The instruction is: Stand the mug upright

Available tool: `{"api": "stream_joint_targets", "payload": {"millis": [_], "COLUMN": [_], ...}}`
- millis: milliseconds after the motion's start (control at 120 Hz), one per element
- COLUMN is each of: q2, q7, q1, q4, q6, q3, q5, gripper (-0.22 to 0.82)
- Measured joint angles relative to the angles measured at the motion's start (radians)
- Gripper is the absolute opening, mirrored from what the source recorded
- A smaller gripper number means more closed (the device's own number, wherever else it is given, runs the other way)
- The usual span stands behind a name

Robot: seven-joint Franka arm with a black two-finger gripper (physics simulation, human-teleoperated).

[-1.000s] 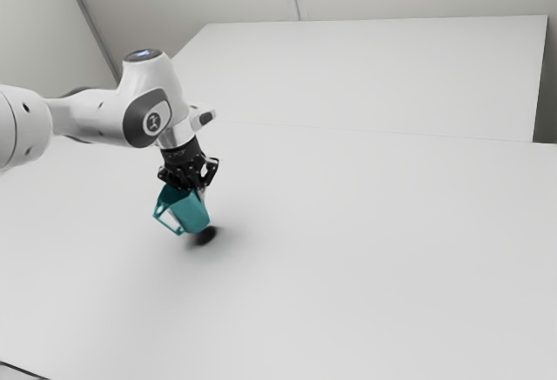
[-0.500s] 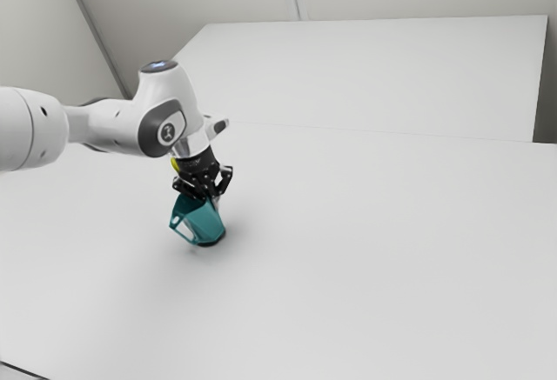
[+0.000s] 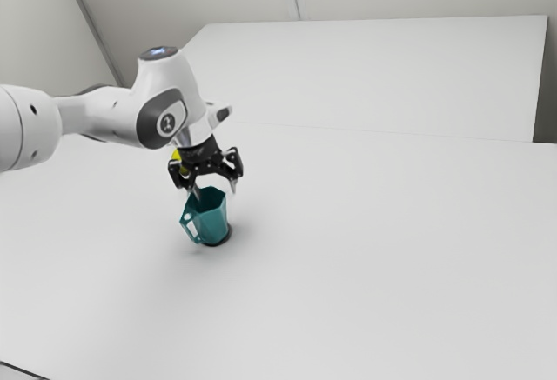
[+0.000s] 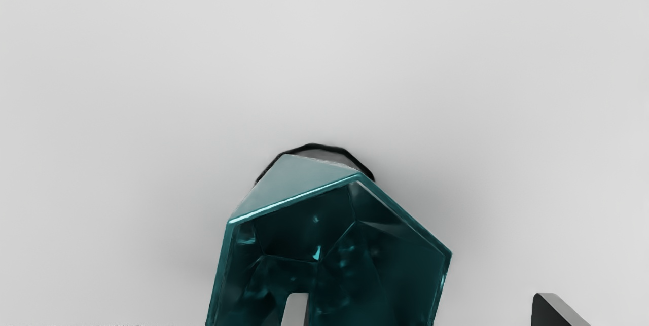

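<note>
On the table (image 3: 348, 267), the mug (image 3: 209, 219) stands mouth up with its base down, upright or very near it; a slight lean cannot be ruled out. Its handle (image 3: 185, 228) faces the exterior view's left. Status: the posture named by the task is present. With the hand spread across the mug's wall, the scene fits a completed set-down with the grip released; the earlier views show the mug held in the gripper. Requirement for any next move: keep the inner finger from pushing sideways on the wall, as contact there could tip the mug. Arm pose: the arm (image 3: 161, 102) enters from the exterior view's left, its forearm roughly level, and turns down at the wrist so that the hand points toward the table with a small slant. The gripper (image 3: 215, 192) sits directly above the mug, holding nothing, its two fingers wide apart. In the wrist view, one fingertip (image 4: 295, 311) overlaps the mug's mouth, either above it or just inside; the other fingertip (image 4: 557, 311) is outside the rim, with a visible gap between it and the wall.
</note>
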Motion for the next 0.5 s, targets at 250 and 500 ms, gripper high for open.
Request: {"api": "stream_joint_targets", "payload": {"millis": [250,500], "q2": [-0.089,-0.134], "q7": [0.029,0.136], "q1": [-0.009,-0.026], "q4": [0.068,0.216], "q6": [-0.083,-0.229], "q3": [-0.003,0.001], "q5": [0.005,0.048], "gripper": [0.56,0.59]}}
